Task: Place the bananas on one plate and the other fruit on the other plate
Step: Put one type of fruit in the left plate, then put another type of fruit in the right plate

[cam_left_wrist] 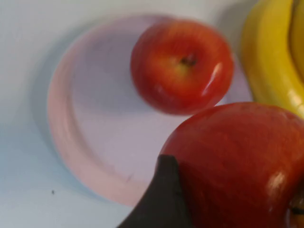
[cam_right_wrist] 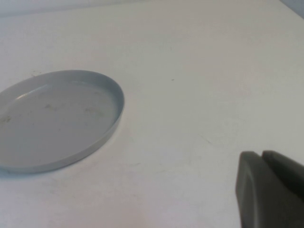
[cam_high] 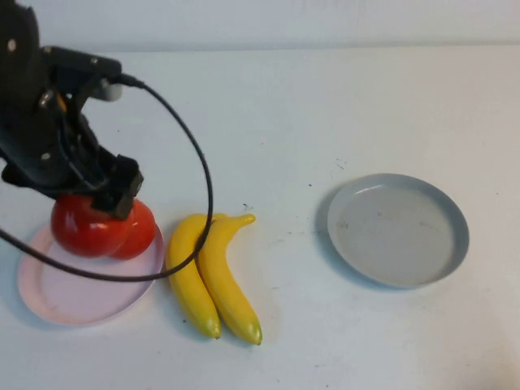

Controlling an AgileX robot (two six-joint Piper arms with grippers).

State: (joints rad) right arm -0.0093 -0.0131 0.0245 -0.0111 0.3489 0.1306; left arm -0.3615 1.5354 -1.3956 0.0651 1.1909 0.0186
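My left gripper is shut on a red apple and holds it just above the pale pink plate. The left wrist view shows that apple close up beside one dark finger. The second red apple rests on the pink plate's right side, and in the wrist view it sits on the plate. Two yellow bananas lie side by side on the table just right of that plate. The grey-blue plate stands empty at the right. My right gripper is shut and empty, near that plate.
A black cable loops from the left arm down over the bananas' upper ends and the pink plate. The white table stretches between the bananas and the grey-blue plate.
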